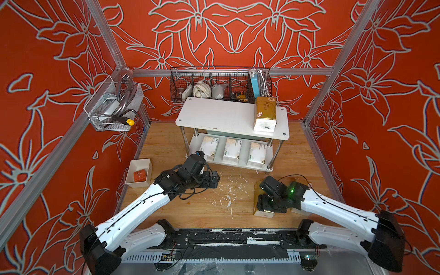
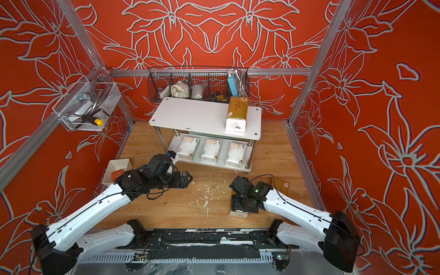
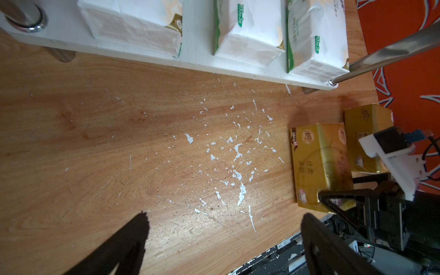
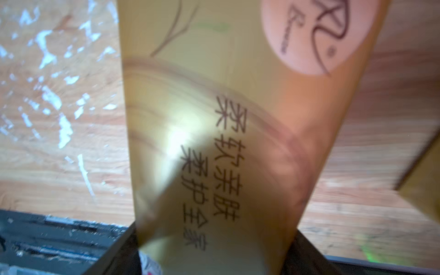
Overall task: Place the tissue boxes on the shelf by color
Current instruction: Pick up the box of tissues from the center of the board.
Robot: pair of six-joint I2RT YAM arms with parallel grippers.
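Observation:
The white two-tier shelf [image 1: 214, 114] stands at the back of the table. One gold tissue box [image 1: 265, 110] lies on the right of its top tier. Three white tissue boxes [image 1: 232, 150] sit side by side on the lower tier [image 3: 197, 47]. My right gripper [image 1: 270, 202] is opening around a gold tissue box [image 3: 319, 162], which fills the right wrist view [image 4: 214, 119] between the fingers. A second gold box [image 3: 366, 133] lies just beyond it, partly hidden by the right arm. My left gripper [image 3: 225, 219] hangs open over bare wood, holding nothing.
A white tray [image 1: 133, 166] holding a small orange block sits at the table's left edge. A black wire basket [image 1: 219, 85] hangs behind the shelf, and a clear bin [image 1: 112, 104] hangs on the left wall. White flecks [image 1: 226, 190] litter the table's middle.

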